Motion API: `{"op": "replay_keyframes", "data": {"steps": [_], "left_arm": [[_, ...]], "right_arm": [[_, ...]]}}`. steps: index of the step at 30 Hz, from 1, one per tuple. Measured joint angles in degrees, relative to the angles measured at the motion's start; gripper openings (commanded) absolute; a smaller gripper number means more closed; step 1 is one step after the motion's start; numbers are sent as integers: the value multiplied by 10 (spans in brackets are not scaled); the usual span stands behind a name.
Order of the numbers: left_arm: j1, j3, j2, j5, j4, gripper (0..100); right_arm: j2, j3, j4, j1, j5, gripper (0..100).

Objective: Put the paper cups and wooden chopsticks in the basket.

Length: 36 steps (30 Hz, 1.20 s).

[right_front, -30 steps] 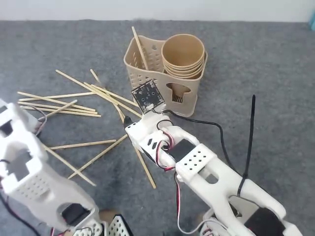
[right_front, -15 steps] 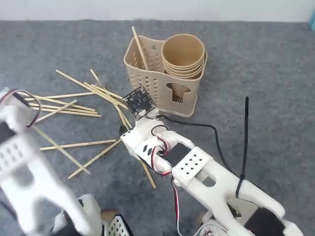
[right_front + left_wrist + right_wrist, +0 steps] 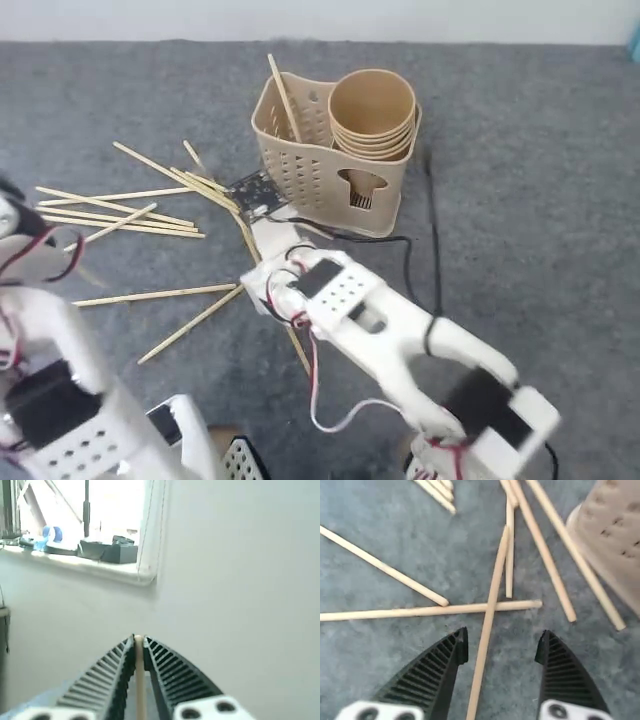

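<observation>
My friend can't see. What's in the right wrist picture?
The right gripper is open over one wooden chopstick lying on grey carpet. More chopsticks lie crossed beyond it, beside a corner of the beige basket.

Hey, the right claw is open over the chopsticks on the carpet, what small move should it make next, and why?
Probably lower the right claw straight down and close it. Its fingers stand open on either side of one chopstick lying on the carpet, so a short descent should capture it.
</observation>
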Motion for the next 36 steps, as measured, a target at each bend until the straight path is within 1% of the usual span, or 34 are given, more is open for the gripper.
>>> {"op": "replay_keyframes", "data": {"steps": [5, 9, 11, 14, 19, 23, 25, 31, 36], "left_arm": [[60, 4, -1, 74, -142, 12], [135, 4, -1, 88, -277, 12], [170, -4, 12, 88, -318, 12], [212, -30, 63, 91, -334, 12], [270, -105, 177, 93, -338, 12], [324, -140, 234, 94, -344, 12], [349, -142, 259, 87, -370, 12], [416, -142, 362, 33, -458, 12], [428, -142, 455, 11, -513, 12]], "right_arm": [[31, -21, 3, -1, 0, 231], [31, -21, 3, -1, 0, 231], [31, -21, 3, -1, 0, 231], [31, -21, 3, -1, 0, 231], [31, -21, 3, -1, 0, 231], [31, -21, 3, -1, 0, 231], [31, -21, 3, -1, 0, 231], [31, -21, 3, -1, 0, 231], [31, -21, 3, -1, 0, 231]]}}
